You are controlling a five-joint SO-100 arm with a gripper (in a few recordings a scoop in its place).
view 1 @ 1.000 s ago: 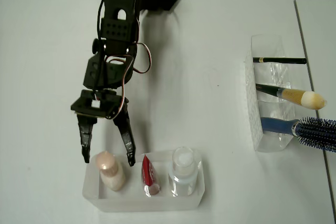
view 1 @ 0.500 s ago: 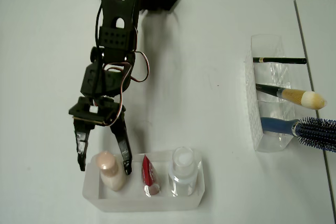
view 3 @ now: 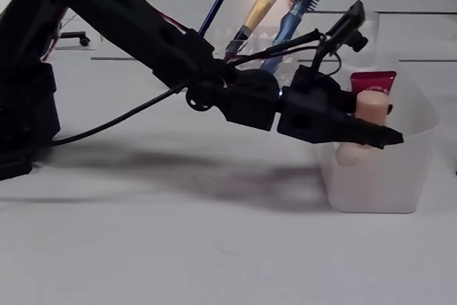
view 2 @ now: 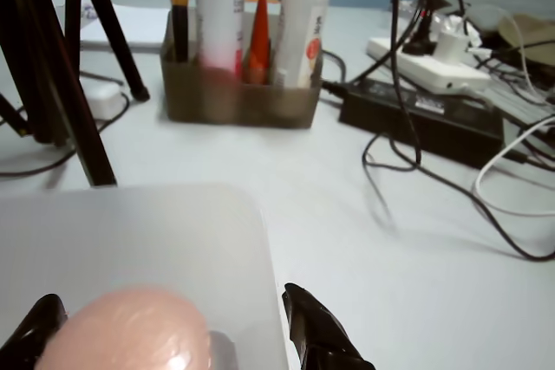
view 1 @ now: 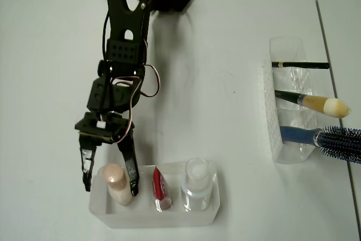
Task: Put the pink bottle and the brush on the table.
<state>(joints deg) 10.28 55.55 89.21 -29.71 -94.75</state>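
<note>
The pink bottle (view 1: 118,184) stands upright in the left end of a translucent tray (view 1: 169,218) on the white table (view 1: 237,21). My gripper (view 1: 110,189) is open and straddles the bottle. One finger is by the tray's left wall; the other sits between the bottle and a red tube (view 1: 159,187). In the wrist view the peach cap (view 2: 130,331) lies between the dark fingertips (view 2: 316,335). In the fixed view the gripper (view 3: 378,133) is level with the bottle's cap (view 3: 371,108). The brush (view 1: 316,103) leans in a clear holder (view 1: 285,139) at the right.
A clear bottle with a white cap (view 1: 197,182) shares the tray. The holder also carries a thin black stick (view 1: 299,65) and a blue-handled hairbrush (view 1: 333,138). Wide bare table lies between the tray and the holder.
The gripper has moved down the overhead view towards the tray. Its fingers, beside the bottle's cap before, still sit on either side of it.
</note>
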